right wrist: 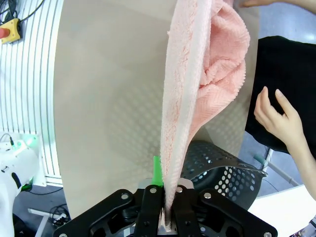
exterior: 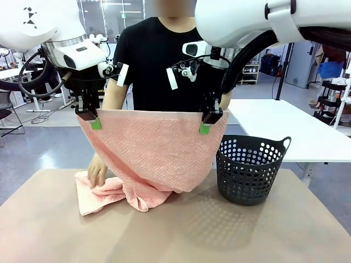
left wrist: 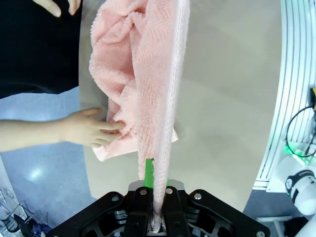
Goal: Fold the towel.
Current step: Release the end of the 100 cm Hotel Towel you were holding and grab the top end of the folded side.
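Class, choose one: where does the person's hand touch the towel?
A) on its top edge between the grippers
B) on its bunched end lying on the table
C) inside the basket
B: the hand presses the bunched end of the towel onto the table.

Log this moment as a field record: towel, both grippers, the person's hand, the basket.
towel: top edge lifted and stretched level, middle hanging, lower end bunched on the table
left gripper: shut on one top corner of the towel
right gripper: shut on the other top corner
person's hand: resting on the bunched end on the table
basket: upright on the table, beside the hanging towel, on the right gripper's side
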Controlling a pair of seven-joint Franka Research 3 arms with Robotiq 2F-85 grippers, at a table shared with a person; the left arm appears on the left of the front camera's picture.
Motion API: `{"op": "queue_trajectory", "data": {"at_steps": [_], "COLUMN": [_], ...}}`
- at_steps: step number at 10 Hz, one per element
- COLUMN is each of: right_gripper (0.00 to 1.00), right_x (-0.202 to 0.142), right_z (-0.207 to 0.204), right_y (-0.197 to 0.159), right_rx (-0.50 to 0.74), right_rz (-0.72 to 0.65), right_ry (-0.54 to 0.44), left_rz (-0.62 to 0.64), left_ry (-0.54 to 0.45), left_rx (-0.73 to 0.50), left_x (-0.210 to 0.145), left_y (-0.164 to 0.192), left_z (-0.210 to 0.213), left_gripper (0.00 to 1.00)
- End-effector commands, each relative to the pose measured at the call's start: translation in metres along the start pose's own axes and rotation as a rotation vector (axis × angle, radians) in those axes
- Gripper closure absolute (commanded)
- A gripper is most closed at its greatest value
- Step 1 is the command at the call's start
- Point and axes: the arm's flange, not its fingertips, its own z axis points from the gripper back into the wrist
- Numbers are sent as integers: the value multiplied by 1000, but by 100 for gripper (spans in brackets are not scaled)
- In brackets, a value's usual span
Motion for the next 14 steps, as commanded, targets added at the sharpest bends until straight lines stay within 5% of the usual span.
{"op": "queue_trajectory", "data": {"at_steps": [1, 14], "right_gripper": [100, 100], "right_x": [-1, -1], "right_z": [0, 0], "right_y": [0, 0], "right_rx": [1, 1], "right_rz": [2, 2], "right_ry": [1, 1], "left_rz": [-8, -8], "left_ry": [2, 2], "left_rx": [3, 3], "left_x": [-1, -1], "left_y": [1, 1], "left_z": [0, 0], "left_gripper": [100, 100]}}
